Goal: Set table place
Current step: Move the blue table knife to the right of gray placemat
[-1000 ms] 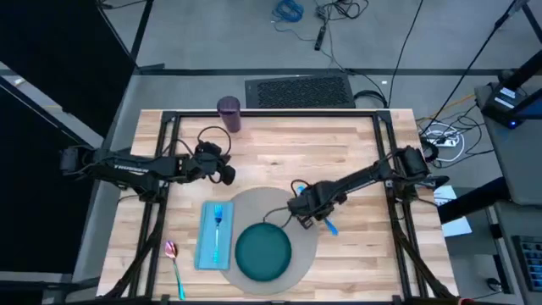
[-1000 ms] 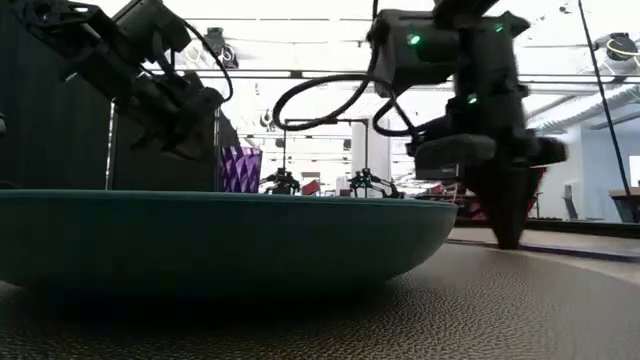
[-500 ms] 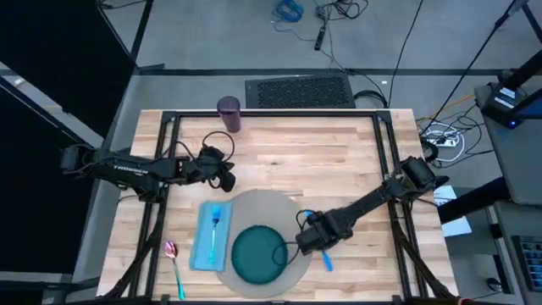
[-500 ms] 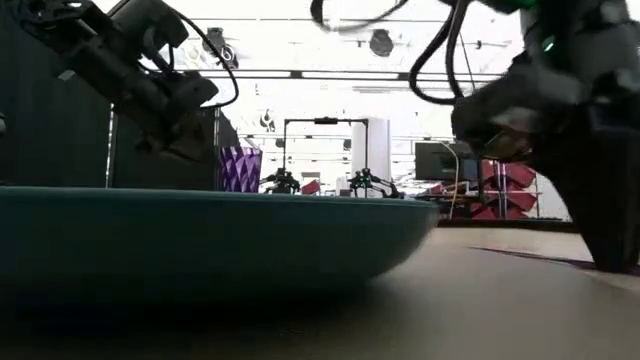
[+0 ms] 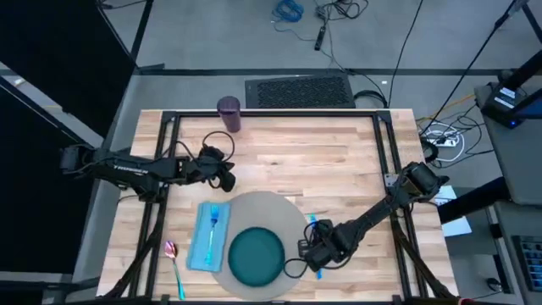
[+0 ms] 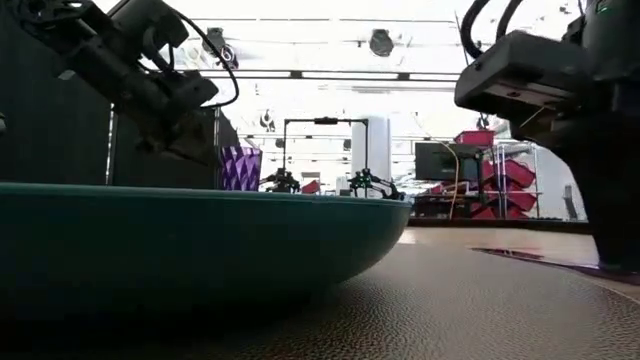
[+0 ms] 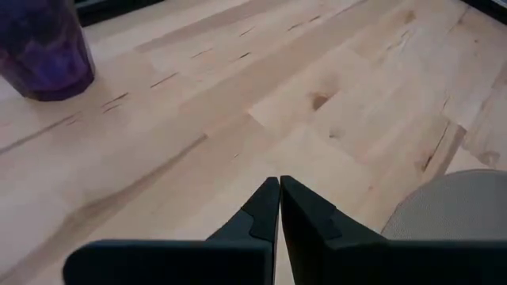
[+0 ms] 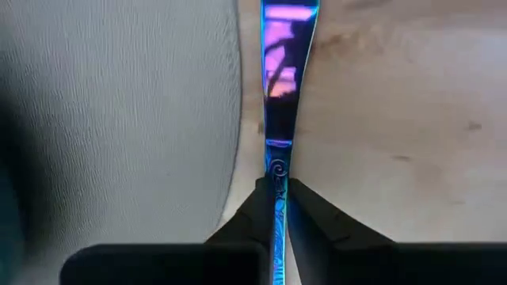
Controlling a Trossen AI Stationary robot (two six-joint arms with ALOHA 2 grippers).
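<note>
High: plate (image 5: pixel 257 257) on mat (image 5: pixel 279 207), fork (image 5: pixel 215 222) on napkin (image 5: pixel 206 241). Spoon (image 5: pixel 174 264) and cup (image 5: pixel 229 113) unplaced.
Left wrist: left pincer (image 7: pixel 280 190) pressed together, idle above table (image 7: pixel 333 87).
Right wrist: right pincer (image 8: pixel 280 199) pinching knife (image 8: pixel 283 87) just right of mat.

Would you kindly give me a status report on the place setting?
Right claw shut on knife, beside mat edge. Left claw shut, empty, waiting near cup. Nothing blocking.
</note>
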